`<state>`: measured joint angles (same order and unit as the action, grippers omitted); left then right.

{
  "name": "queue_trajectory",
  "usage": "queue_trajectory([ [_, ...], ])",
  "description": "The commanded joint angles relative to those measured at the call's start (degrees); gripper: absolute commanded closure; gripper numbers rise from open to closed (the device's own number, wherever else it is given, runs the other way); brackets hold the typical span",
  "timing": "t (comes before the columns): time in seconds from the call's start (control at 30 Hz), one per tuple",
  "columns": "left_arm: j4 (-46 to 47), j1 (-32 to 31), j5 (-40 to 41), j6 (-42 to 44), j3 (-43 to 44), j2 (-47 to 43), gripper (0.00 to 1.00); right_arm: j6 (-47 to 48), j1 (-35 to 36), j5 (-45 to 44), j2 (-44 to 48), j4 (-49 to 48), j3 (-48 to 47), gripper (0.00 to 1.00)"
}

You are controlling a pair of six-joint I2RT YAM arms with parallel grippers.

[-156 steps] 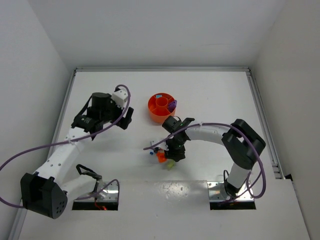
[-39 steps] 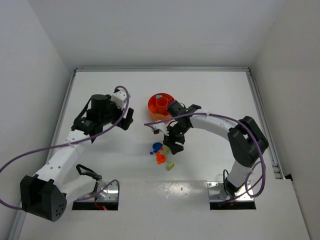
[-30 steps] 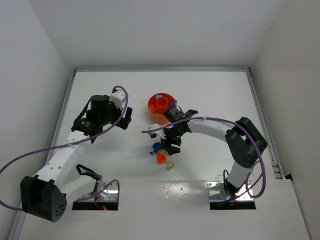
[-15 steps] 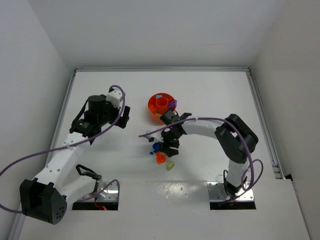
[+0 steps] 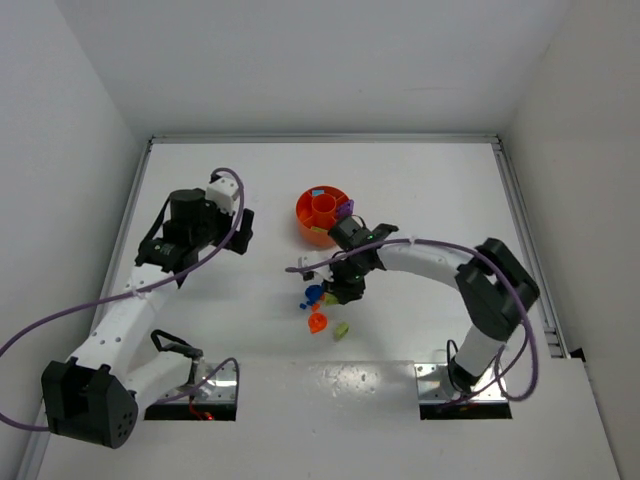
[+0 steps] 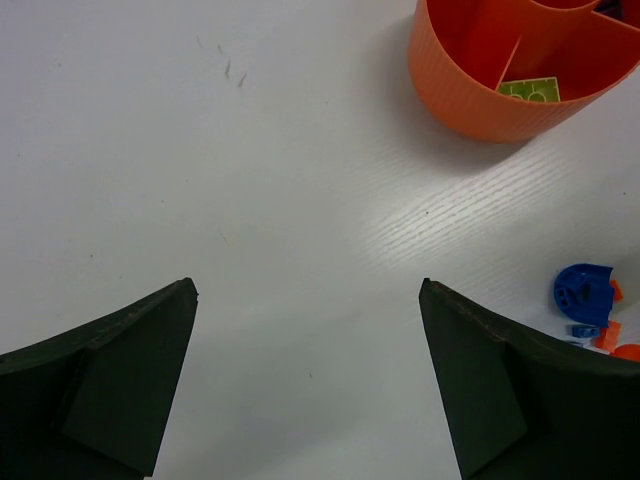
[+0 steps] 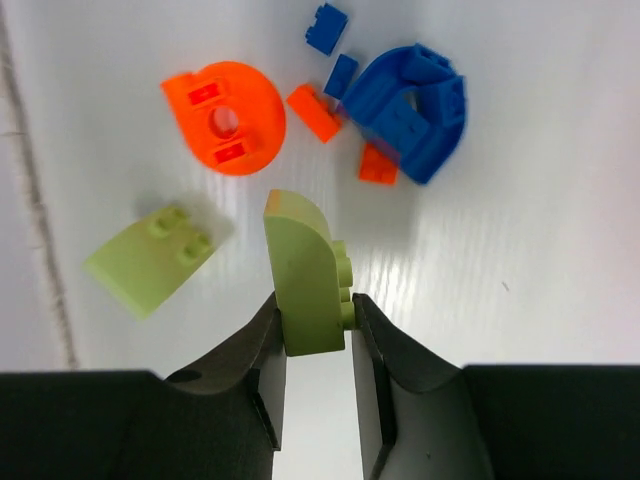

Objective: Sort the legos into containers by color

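Legos lie in a small loose heap on the table (image 6: 150, 150) under my right gripper (image 7: 313, 335). Its fingers (image 7: 262, 370) are closed on one rounded yellow-green piece (image 7: 303, 270), held on edge just above the rest. Below it sit an orange round piece (image 7: 225, 118), a blue rounded piece (image 7: 410, 110), a few tiny bricks (image 7: 325, 28) and a second yellow-green wedge (image 7: 150, 255).

To do this well I should lift straight clear of the heap and carry to the orange tray (image 5: 308, 218). I should let go low over the section that already holds a yellow-green brick (image 6: 530, 90), not the central cup.

My left gripper (image 6: 307, 300) hangs spread wide over bare table, holding nothing.

From above, my own arm (image 5: 420, 258) partly hides the held piece. The left wrist view cuts off most of the tray. I cannot tell whether the purple bit (image 5: 345, 209) at its rim lies inside a section.
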<state>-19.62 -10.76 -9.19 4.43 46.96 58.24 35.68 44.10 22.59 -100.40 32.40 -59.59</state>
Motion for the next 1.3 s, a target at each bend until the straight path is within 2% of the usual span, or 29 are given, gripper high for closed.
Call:
queue_trajectory([
  [0.0, 1.9, 1.3, -1.1, -0.2, -0.4, -0.6, 0.00, -1.9, -1.1, 0.1, 9.2, 2.9, -0.5, 0.86],
  [0.2, 3.4, 1.3, -2.2, -0.7, -0.4, 0.5, 0.00, -8.5, -3.8, -5.8, 9.9, 1.2, -6.8, 0.87],
  [0.4, 3.4, 1.3, -2.2, -0.7, 0.1, 0.5, 0.00, -10.5, -5.8, -8.4, -0.2, 2.5, -21.2, 0.87],
  [0.53, 2.8, 1.8, -2.2, -0.7, -0.5, -0.1, 0.00, -11.6, -7.9, -9.1, -4.9, 3.3, -27.5, 0.87],
  [0.87, 2.8, 3.5, -3.4, -0.7, -0.5, 0.6, 0.00, -12.1, -9.0, -12.3, -10.2, 4.4, -33.2, 0.86],
  [1.0, 2.8, 3.5, -3.9, -0.7, -0.5, 1.2, 0.00, -13.2, -9.0, -13.0, -11.2, 4.4, -33.2, 0.73],
  [1.1, 2.8, 4.0, -3.9, -0.7, -0.5, 1.2, 0.00, -14.3, -9.0, -13.5, -10.3, 3.0, -33.2, 0.58],
  [1.27, 2.8, 4.0, -4.4, -0.7, -0.5, 1.2, 0.00, -14.3, -9.0, -13.0, -5.4, 2.0, -30.3, 0.53],
])
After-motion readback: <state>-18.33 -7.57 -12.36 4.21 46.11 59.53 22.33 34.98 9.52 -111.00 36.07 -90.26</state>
